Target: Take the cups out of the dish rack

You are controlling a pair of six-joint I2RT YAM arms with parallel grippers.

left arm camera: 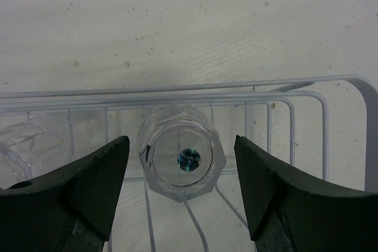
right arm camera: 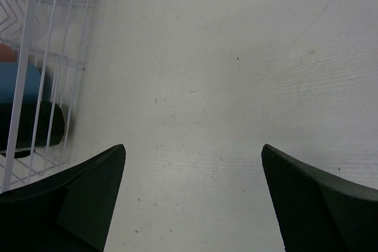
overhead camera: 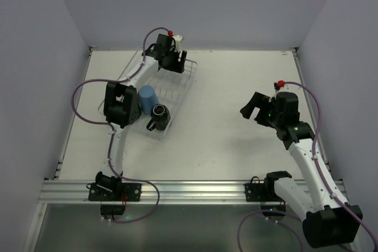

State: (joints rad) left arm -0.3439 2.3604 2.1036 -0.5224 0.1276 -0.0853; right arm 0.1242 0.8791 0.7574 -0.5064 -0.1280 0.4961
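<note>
Clear-walled and faceted, the small glass [left arm camera: 182, 160] stands mouth-down at the far end of the dish rack [left arm camera: 236, 90], squarely between the fingers of the left gripper [left arm camera: 181, 143]. The jaws are spread wide with a gap on either side, gripping nothing; that centring reads as a line-up for a pinch across the glass's walls, not yet made. A second glass [left arm camera: 32, 146] stands just beside it, close to the left-hand finger, so I judge the closing must come in straight or that neighbour gets nudged.

Nearer the arm bases the rack also holds a light-blue tumbler [overhead camera: 147, 95] and a black mug [overhead camera: 158, 114], touching or nearly so — both untouched.

Off to the side, the right gripper [overhead camera: 251, 105] hangs over the table [right arm camera: 236, 57], well apart from the rack; its jaws are wide open and empty. It seems parked there to leave the left arm room — and perhaps to mark where unloaded cups could go.
</note>
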